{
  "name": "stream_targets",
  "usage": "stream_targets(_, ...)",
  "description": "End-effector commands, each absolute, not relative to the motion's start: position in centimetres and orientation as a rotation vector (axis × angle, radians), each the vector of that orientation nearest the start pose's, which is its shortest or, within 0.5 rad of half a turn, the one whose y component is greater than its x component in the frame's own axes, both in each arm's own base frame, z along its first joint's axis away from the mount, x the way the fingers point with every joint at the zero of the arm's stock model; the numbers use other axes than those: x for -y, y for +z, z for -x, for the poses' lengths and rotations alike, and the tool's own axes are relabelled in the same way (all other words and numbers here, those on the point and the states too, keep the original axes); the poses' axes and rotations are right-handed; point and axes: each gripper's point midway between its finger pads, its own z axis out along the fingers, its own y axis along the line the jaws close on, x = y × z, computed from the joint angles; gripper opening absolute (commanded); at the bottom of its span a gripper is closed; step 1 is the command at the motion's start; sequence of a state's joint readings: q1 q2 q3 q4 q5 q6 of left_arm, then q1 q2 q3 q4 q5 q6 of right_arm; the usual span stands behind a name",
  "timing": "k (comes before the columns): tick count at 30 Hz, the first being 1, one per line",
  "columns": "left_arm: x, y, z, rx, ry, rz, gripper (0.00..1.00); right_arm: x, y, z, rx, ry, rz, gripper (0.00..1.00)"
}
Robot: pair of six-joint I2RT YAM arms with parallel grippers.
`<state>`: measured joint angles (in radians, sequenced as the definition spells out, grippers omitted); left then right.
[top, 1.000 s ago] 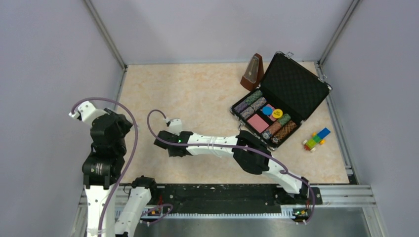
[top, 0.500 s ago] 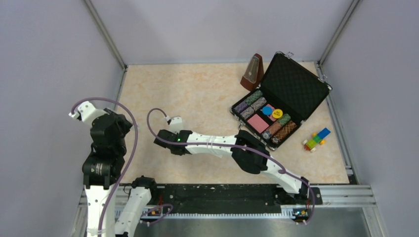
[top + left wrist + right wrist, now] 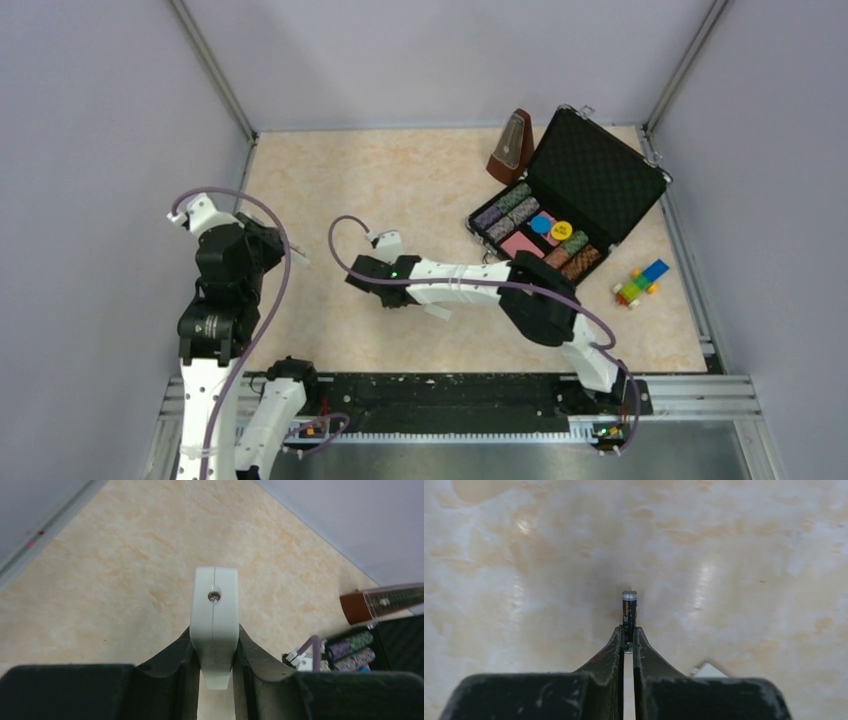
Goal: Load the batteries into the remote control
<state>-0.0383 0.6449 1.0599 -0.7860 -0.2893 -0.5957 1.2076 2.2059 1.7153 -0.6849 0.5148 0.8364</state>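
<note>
My left gripper (image 3: 215,636) is shut on the white remote control (image 3: 215,611), seen end-on and held above the table. In the top view the left gripper (image 3: 272,250) is at the left, with the remote's tip (image 3: 298,259) poking out. My right gripper (image 3: 629,632) is shut on the black battery (image 3: 629,607), which points away from the jaws just over the table. In the top view the right gripper (image 3: 372,280) is mid-table, and the battery is hidden there. The red battery is out of view.
A small plain white cover piece (image 3: 437,312) lies under the right forearm and shows in the right wrist view (image 3: 709,670). An open black case of poker chips (image 3: 600,170), a brown metronome (image 3: 511,145) and coloured toy blocks (image 3: 640,282) stand at the right.
Both arms have moved to the right. The right gripper has shifted right and a little farther from the bases, which uncovers the white cover piece.
</note>
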Motion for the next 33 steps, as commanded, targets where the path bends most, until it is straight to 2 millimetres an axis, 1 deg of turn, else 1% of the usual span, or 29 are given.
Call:
stream_targets(1, 4.0, 30.5, -25.8, -1.847, -0.463, 0.491, 0.00, -40.1, 9.7, -23.4, -2.401, 0.199, 0.308, 0.00)
stream_targets(2, 5.9, 30.6, -26.2, -1.858, -0.564, 0.398, 0.00, -39.2, 10.4, -23.1, -2.398, 0.212, 0.305, 0.00)
stream_targets(4, 10.2, 30.2, -26.2, -1.872, -0.806, 0.198, 0.00, -37.3, 12.1, -22.4, -2.380, 0.245, 0.323, 0.00)
stream_targets(6, 12.9, 29.9, -26.2, -1.871, -0.996, 0.092, 0.00, -35.3, 14.4, -21.8, -2.358, 0.251, 0.344, 0.00)
stream_targets(8, 15.0, 29.7, -25.8, -1.886, -1.163, -0.004, 0.00, -33.5, 17.1, -21.0, -2.342, 0.266, 0.354, 0.00)
stream_targets(10, 16.0, 29.8, -25.8, -1.901, -1.283, -0.028, 0.00, -32.5, 19.6, -20.0, -2.322, 0.332, 0.387, 0.00)
stream_targets(11, 16.5, 30.1, -25.8, -1.890, -1.328, -0.046, 0.00, -32.2, 21.4, -19.4, -2.299, 0.398, 0.401, 0.00)
stream_targets(14, 17.3, 30.6, -25.9, -1.881, -1.420, -0.055, 0.00, -32.0, 24.5, -17.6, -2.274, 0.550, 0.471, 0.00)
stream_targets(16, 18.0, 31.0, -25.7, -1.873, -1.484, -0.084, 0.00, -32.3, 25.8, -16.3, -2.275, 0.639, 0.510, 0.00)
stream_targets(18, 18.8, 30.9, -25.2, -1.908, -1.580, -0.125, 0.00, -32.7, 26.9, -15.2, -2.278, 0.722, 0.543, 0.00)
stream_targets(19, 19.2, 30.5, -24.9, -1.944, -1.637, -0.150, 0.00, -32.9, 27.4, -14.8, -2.281, 0.757, 0.553, 0.00)
stream_targets(22, 19.4, 29.3, -24.7, -2.013, -1.673, -0.161, 0.00, -33.6, 28.9, -13.6, -2.283, 0.862, 0.560, 0.00)
stream_targets(24, 19.7, 28.7, -24.3, -2.038, -1.710, -0.175, 0.00, -34.0, 29.5, -13.1, -2.295, 0.907, 0.555, 0.00)
stream_targets(28, 20.6, 28.1, -23.8, -2.064, -1.761, -0.210, 0.00, -35.1, 29.5, -13.0, -2.337, 0.938, 0.525, 0.00)
stream_targets(33, 21.4, 27.1, -23.1, -2.107, -1.828, -0.260, 0.00, -36.4, 28.3, -13.3, -2.404, 0.920, 0.487, 0.00)
